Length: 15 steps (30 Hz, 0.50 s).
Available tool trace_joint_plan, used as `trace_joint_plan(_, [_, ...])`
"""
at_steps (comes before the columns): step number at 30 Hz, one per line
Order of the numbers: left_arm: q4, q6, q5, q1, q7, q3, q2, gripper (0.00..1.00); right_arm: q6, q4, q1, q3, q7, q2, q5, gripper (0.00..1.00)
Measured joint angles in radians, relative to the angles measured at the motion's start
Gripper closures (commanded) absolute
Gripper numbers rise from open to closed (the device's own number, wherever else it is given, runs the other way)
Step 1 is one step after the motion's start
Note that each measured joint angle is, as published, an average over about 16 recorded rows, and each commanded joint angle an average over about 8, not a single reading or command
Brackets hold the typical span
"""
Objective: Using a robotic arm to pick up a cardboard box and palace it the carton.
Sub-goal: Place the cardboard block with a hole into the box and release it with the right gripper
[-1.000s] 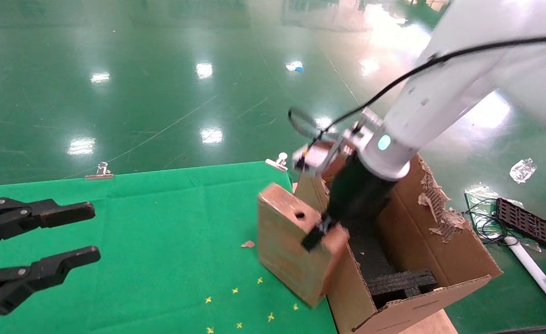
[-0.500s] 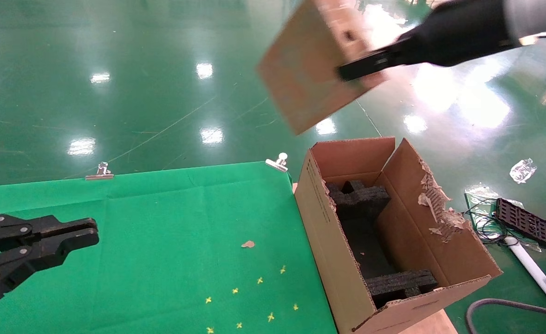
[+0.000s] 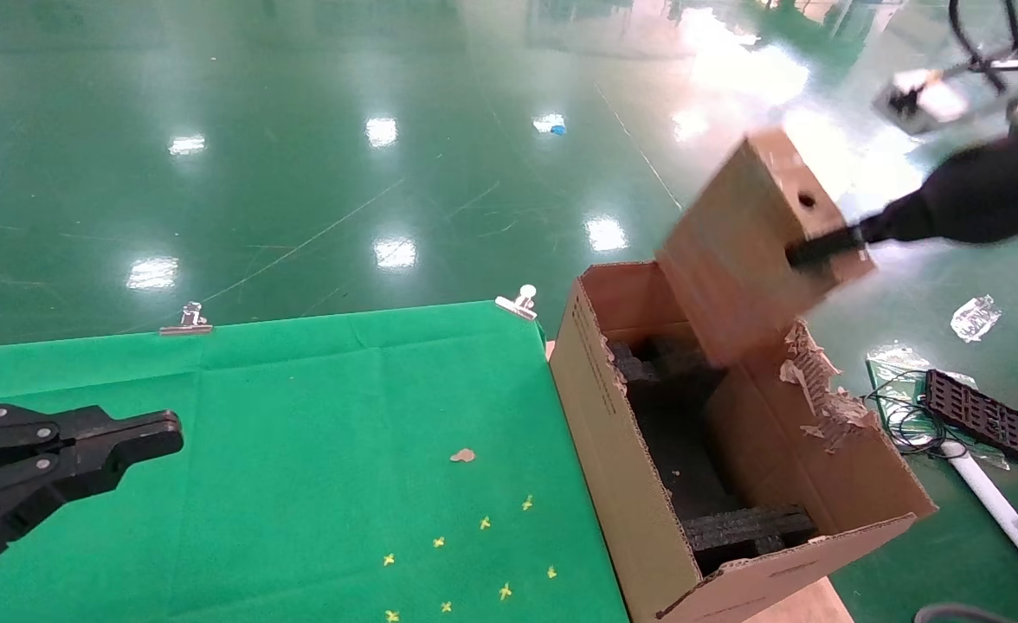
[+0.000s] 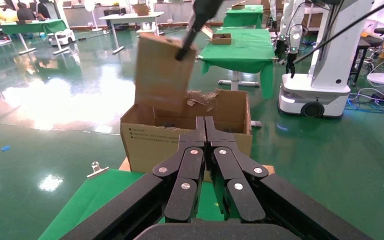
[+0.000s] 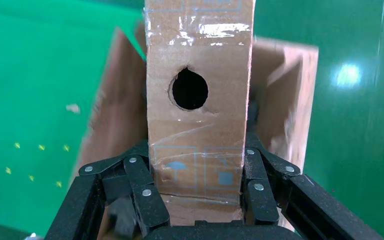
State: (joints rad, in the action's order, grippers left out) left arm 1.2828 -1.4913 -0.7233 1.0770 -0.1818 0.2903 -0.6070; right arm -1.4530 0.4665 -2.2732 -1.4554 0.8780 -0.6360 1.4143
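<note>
My right gripper [image 3: 810, 251] is shut on the cardboard box [image 3: 747, 247], a small reddish-brown box with a round hole in one face. It hangs tilted in the air above the far end of the carton [image 3: 600, 389], apart from it. The black wrist of the robotic arm [image 3: 985, 195] reaches in from the upper right. In the right wrist view the fingers [image 5: 141, 177] clamp both sides of the box [image 5: 197, 115], with the carton [image 5: 115, 120] below. Black foam inserts [image 3: 747, 528] line the carton. My left gripper [image 3: 167, 428] is shut and parked over the green table; its view shows its own tips [image 4: 205, 122], the box [image 4: 162, 75] and the carton [image 4: 145, 145].
The green cloth table [image 3: 301, 407] has metal clips [image 3: 184, 318] along its far edge and yellow marks near the front. A black tray [image 3: 981, 417], cables and a plastic wrapper [image 3: 975, 316] lie on the floor to the right. Another white robot [image 4: 325, 65] stands beyond the carton.
The right arm lifted the box from the table beside the carton, swung it high, then moved it right and down over the carton. The left gripper closed.
</note>
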Motion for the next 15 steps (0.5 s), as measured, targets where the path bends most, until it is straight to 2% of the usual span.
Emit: trace_joint_plan(15, [0.000, 0.000, 0.001, 0.000, 0.000, 0.001, 0.000, 0.00, 0.024, -0.231, 0.166, -0.060, 0.015, -0.068, 0.050, 1.00])
